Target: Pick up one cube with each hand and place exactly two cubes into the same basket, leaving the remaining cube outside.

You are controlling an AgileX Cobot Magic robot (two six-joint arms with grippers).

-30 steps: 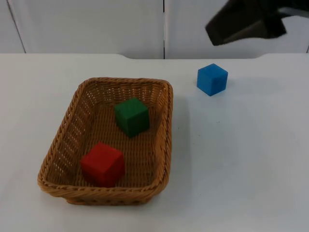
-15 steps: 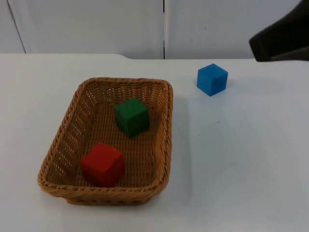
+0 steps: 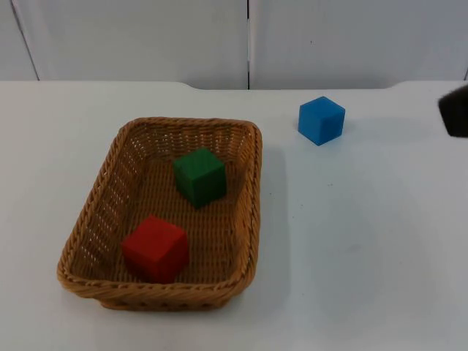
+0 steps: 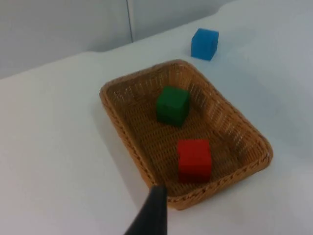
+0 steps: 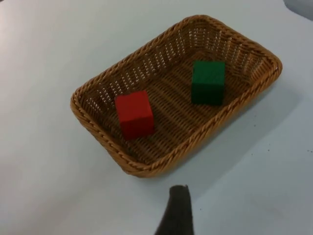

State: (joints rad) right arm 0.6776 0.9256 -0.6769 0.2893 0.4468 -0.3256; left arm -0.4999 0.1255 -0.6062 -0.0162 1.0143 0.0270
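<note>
A brown woven basket [image 3: 99, 212] stands on the left half of the white table. Inside it lie a green cube [image 3: 199, 176] toward the far end and a red cube [image 3: 155, 247] toward the near end. A blue cube [image 3: 321, 120] sits on the bare table beyond the basket's far right corner. My right arm [image 3: 456, 111] hangs at the table's far right, well away from the blue cube. My left gripper [image 4: 151, 215] looks from a distance onto the basket [image 4: 124, 129], green cube [image 4: 172, 105], red cube [image 4: 194, 159] and blue cube [image 4: 204, 44]. My right gripper [image 5: 177, 213] faces the basket [image 5: 142, 61], holding nothing I can see.
A grey partition wall [image 3: 248, 40] closes the table's far edge. White table [image 3: 365, 241] stretches to the right of and in front of the basket.
My right arm has drawn back from above the far middle of the table to its right edge. The basket and the three cubes have not moved.
</note>
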